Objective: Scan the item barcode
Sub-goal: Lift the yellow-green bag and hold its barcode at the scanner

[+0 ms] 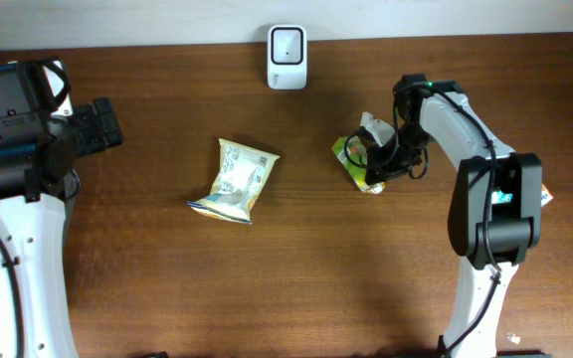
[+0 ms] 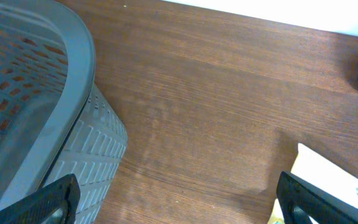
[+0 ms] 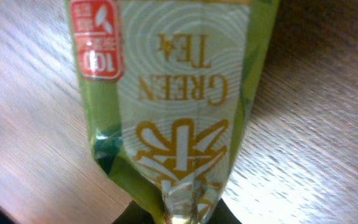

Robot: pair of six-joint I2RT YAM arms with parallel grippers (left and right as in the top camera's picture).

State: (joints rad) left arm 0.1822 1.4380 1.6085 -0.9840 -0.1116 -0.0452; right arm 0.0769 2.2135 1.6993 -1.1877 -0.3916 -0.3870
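Green tea packet [image 3: 179,112]: print legible from right wrist, not overhead.

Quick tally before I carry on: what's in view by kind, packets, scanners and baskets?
Packets: 2, the green tea packet and the pale snack bag
Scanners: 1, the white scanner
Baskets: 1, the grey basket
Total: 4, leaving out a half-hidden orange scrap that I cannot class.

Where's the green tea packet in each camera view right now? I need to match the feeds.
Overhead: green plastic tea packet right of centre, at the right tool.
Left wrist: not in it.
Right wrist: the packet fills the centre, its print upside down.
Shared landmark: brown wooden table.
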